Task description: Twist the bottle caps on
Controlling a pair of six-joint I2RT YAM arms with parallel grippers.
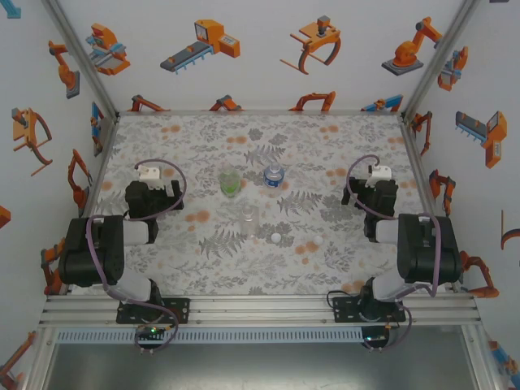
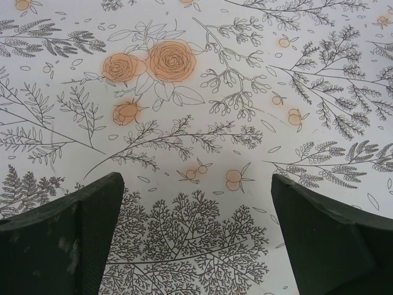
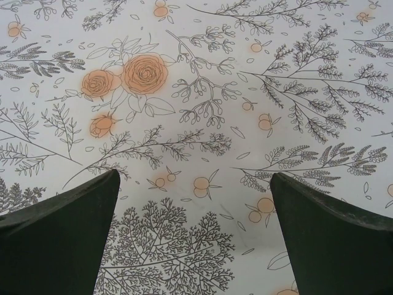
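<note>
Green-tinted plastic bottle, blue-labelled bottle, clear bottle, contents indiscernible; left gripper and right gripper spread wide, empty

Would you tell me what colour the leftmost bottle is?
The leftmost bottle is green-tinted; top external view shows it best.

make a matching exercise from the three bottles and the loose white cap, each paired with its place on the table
1 green-tinted bottle
2 blue-label bottle
3 clear bottle
4 white cap

a lowest in the top view
b leftmost of the four
c between the far pair and the cap
d the bottle furthest right

Pairs: 1-b, 2-d, 3-c, 4-a
</note>
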